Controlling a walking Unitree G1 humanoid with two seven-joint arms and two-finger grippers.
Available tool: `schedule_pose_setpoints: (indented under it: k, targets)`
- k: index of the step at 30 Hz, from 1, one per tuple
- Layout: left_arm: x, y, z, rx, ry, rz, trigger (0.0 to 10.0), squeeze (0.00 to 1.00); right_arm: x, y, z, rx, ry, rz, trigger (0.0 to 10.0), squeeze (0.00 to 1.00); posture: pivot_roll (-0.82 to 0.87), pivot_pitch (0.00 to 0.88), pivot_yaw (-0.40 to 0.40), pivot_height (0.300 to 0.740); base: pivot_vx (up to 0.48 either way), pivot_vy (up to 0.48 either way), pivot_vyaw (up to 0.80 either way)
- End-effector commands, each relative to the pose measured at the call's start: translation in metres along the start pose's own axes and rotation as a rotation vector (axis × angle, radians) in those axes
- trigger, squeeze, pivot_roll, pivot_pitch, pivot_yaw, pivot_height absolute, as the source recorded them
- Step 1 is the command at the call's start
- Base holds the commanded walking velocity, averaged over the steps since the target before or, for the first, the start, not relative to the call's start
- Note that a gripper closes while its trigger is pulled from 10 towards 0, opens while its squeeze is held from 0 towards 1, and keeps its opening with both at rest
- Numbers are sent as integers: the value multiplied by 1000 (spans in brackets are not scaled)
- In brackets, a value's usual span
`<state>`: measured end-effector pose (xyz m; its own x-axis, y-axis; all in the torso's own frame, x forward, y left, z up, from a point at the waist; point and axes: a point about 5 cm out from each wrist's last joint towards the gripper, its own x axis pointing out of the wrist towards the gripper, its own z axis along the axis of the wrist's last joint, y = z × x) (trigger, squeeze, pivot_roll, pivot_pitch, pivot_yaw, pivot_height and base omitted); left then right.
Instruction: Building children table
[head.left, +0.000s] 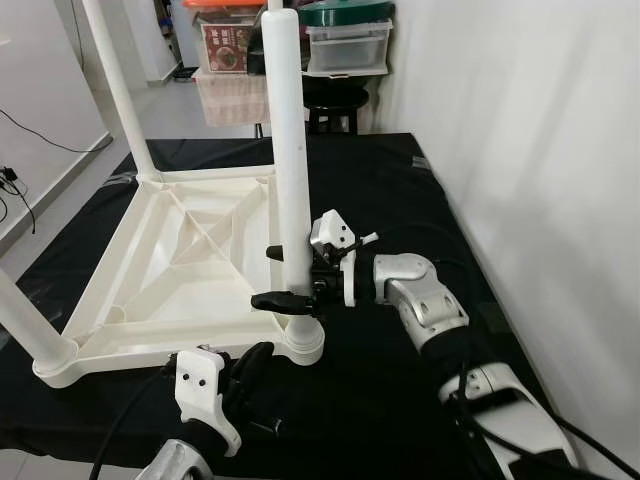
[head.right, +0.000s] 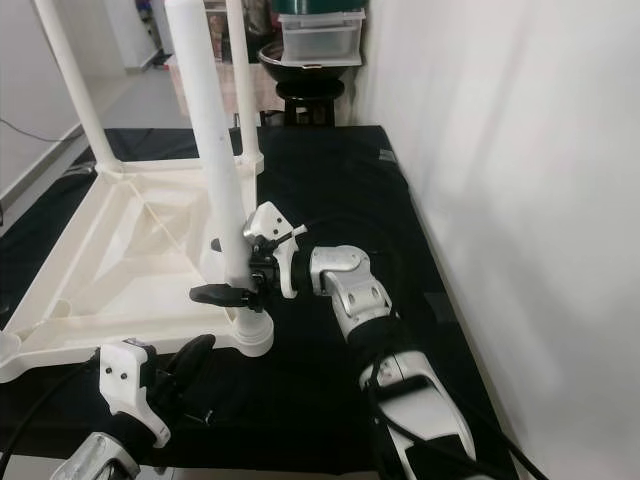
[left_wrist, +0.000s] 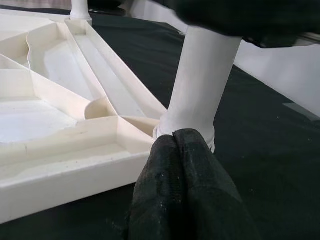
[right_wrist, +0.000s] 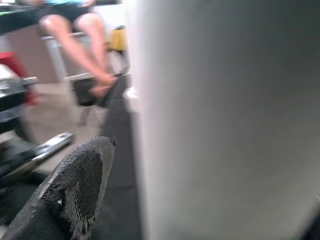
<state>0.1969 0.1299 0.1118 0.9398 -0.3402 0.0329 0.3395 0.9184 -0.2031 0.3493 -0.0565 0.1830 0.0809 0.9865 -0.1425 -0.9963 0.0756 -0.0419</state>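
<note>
Table leg (head.left: 287, 150) between fingers of open right pincer (head.left: 290, 277); left pincer (left_wrist: 176, 150) closed; no legible writing.

A black cloth (head.left: 400, 190) covers the tabletop (head.left: 60, 432), reaching its near and right edges beside the white wall. On it lies an upturned white plastic children's table (head.left: 170, 290), underside ribs showing, filling the left and middle. Its white legs (head.left: 285, 150) stand upright from the corners, the near-right one rising from a round socket (head.left: 300, 340).
</note>
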Motion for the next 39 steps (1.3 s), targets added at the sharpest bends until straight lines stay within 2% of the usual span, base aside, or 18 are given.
schedule_pose_setpoints:
  k: [1,2,3,11,14,15,16,17,18,20,21,23,25,31,32,33,37,39]
  targets:
    - [0,0,-3,4,5,6,10000,0,3,1,-2,21,3,61,8392,0,39,0,-27,740,0,0,0]
    - [0,0,-3,4,5,6,10000,0,3,1,-2,21,3,61,8392,0,39,0,-27,740,0,0,0]
    - [-1,0,-3,3,5,6,10000,0,2,0,-5,42,8,69,0,0,42,0,-28,740,0,0,0]
    - [-4,1,-4,3,15,7,10000,0,-5,1,-18,70,0,35,0,0,56,0,-22,740,0,0,0]
    - [-5,1,-4,5,15,8,10000,0,-18,0,-24,62,-12,-15,0,0,42,0,-18,740,0,0,0]
    - [-4,1,-5,6,14,9,10000,0,-25,-2,-28,58,-6,-84,0,0,41,0,-23,740,0,0,0]
    - [-5,1,-5,9,14,9,10000,0,-30,-1,-41,77,31,-270,0,0,46,0,-31,740,0,0,0]
    - [-5,1,-5,9,14,9,10000,0,-30,-1,-41,77,31,-270,0,0,46,0,-31,740,0,0,0]
    - [-7,2,-5,13,16,12,10000,0,-26,-3,-49,78,57,-550,0,0,49,0,-30,740,0,0,0]
    - [-9,4,-5,25,27,12,10000,0,-13,36,-69,236,67,-814,0,0,49,0,-25,740,0,0,0]
    - [-9,5,-5,30,31,9,10000,0,-6,50,-70,214,98,-796,0,0,31,0,-18,740,0,0,0]
    - [-8,5,-6,31,34,7,10000,0,-2,53,-68,203,93,-747,0,0,26,0,-17,740,0,0,0]
    - [-6,5,-7,30,36,0,10000,0,-4,36,-66,182,95,-750,0,0,54,0,-38,740,0,0,0]
    - [-6,6,-8,36,33,7,10000,0,-4,29,-66,190,92,-767,0,0,57,0,-36,740,0,0,0]
    - [-6,7,-7,39,28,23,10000,0,-2,29,-63,190,92,-785,3020,0,59,0,-34,740,0,0,0]
    - [-6,8,-8,40,28,27,10000,0,7,32,-53,192,52,-678,10000,1000,59,0,-31,740,0,0,0]
    - [-4,8,-10,40,32,21,10000,0,16,39,-24,113,-55,-379,10000,1000,61,0,-30,740,0,0,0]
    - [-3,8,-10,40,32,21,10000,0,12,34,-20,70,-59,-334,10000,1000,55,0,-23,740,0,0,0]
